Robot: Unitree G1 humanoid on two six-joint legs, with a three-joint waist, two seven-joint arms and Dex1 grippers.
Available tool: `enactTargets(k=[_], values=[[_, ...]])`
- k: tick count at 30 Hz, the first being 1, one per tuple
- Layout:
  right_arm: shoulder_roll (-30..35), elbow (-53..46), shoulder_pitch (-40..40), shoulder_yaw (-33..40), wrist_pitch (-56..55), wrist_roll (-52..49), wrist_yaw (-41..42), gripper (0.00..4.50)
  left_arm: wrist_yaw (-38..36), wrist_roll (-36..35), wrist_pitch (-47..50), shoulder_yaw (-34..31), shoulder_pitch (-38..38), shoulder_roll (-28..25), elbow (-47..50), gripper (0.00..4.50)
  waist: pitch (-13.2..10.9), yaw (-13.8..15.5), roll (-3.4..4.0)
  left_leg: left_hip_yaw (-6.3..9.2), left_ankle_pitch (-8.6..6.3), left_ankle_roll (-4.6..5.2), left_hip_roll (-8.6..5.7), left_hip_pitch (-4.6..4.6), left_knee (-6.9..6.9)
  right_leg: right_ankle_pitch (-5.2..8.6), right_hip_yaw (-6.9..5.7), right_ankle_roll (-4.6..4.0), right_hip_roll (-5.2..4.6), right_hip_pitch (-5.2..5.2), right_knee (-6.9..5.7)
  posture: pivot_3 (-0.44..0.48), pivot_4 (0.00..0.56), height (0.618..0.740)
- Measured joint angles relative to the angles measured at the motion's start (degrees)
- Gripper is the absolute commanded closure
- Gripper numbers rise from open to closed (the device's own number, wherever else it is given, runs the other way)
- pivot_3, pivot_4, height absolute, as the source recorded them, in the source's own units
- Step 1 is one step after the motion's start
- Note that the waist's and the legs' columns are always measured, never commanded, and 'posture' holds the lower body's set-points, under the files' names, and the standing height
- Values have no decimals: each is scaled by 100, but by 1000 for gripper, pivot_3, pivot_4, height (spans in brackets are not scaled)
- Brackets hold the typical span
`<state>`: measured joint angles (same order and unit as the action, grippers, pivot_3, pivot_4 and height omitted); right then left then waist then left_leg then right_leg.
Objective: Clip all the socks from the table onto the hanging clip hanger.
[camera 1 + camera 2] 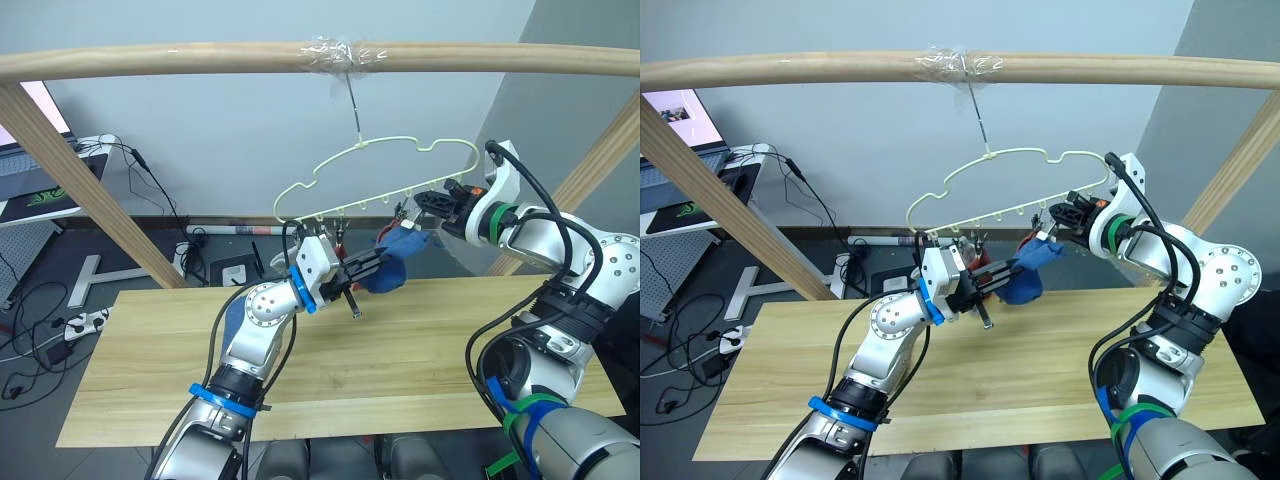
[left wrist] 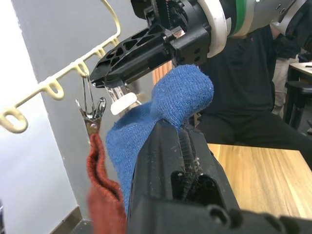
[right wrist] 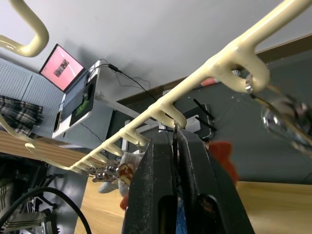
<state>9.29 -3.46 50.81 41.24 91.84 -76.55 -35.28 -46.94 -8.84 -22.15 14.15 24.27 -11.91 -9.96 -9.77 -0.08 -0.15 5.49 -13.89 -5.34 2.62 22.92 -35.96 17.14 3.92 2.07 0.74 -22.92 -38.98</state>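
Hanger: clip hanger (image 1: 385,165), pale yellow-green wire, hooked on the taped middle of the wooden rail (image 1: 180,58), with small metal clips in a row along its lower bar.
Clips' load: rust red sock (image 2: 100,195) hangs from one metal clip (image 2: 91,111) on the hanger bar; just beside it, the next clip along is where both grippers meet.
Blue sock: blue sock (image 1: 395,258) of plain knit, bunched and folded, its top pushed up to the hanger's lower bar, beside the red sock.
Left gripper: left gripper (image 1: 372,264) below the hanger, its fingers closed on the blue sock, whose fabric bulges out above the tips.
Right gripper: right gripper (image 1: 425,205) at the hanger's bar near its right end, fingers pressed together on a thin metal clip; whether the sock is already in that clip is hard to make out.
Worktop: light wood plank worktop (image 1: 420,350) beneath the hanger.
Around the table: a seated person in dark clothes (image 2: 248,92) and a laptop (image 3: 63,68) on a side desk.
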Motion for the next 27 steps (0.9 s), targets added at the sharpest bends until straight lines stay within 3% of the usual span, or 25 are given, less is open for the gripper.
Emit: enactTargets(k=[9,23,27], values=[[467,158,-331,-617,-555,-1017,-465,4500,-16,-17,-174,-55,-29,-121,106,4475,0,3,0,-1,1,1,-1,1,-2,0,2,0,0,0,0,68,140,740],[1675,97,-921,-2475,-2636,-3378,-1476,4500,24,63,-288,-99,17,93,-19,4475,0,-1,-1,-2,2,3,-1,2,-4,0,4,0,0,-1,0,65,145,740],[1834,29,-994,-2672,-2887,-3446,-1360,3322,15,74,-312,-99,31,93,-22,4500,0,-2,-1,-2,2,3,-1,2,-4,0,4,0,0,-1,0,67,147,740]])
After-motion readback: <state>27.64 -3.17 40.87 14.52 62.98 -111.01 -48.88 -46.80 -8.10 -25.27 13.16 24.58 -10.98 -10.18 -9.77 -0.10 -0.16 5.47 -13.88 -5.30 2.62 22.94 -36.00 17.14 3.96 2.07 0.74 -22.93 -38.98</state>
